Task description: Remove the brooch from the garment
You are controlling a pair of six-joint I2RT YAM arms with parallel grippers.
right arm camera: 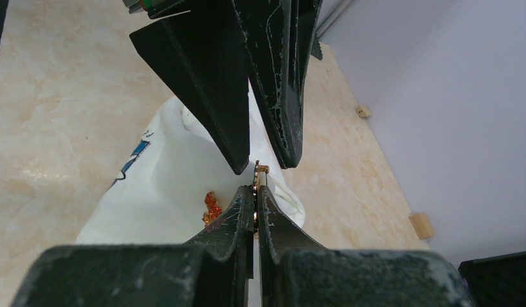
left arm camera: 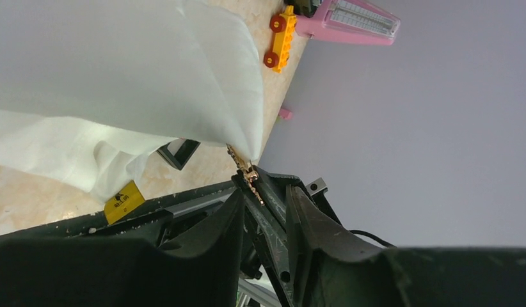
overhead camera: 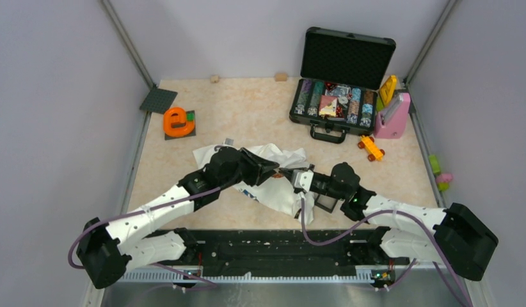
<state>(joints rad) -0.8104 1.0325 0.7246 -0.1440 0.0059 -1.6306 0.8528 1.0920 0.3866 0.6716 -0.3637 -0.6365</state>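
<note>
Gold brooch [left arm camera: 246, 171] half hidden at edge of shirt [left arm camera: 119, 64] | right gripper [right arm camera: 255, 189] clamped tight on it | left gripper [left arm camera: 265, 190] spread open alongside

We see beige surface [overhead camera: 247, 115] carrying crumpled garment [overhead camera: 281, 195], open black case [overhead camera: 342, 83], yellow toy car [overhead camera: 371, 148], grey baseplate [overhead camera: 159, 100], wooden block [overhead camera: 281, 77].

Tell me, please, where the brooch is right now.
In the right wrist view, the brooch sits at the garment's edge, pinched by the right gripper, between the left gripper's spread fingertips, about mid-table.
</note>
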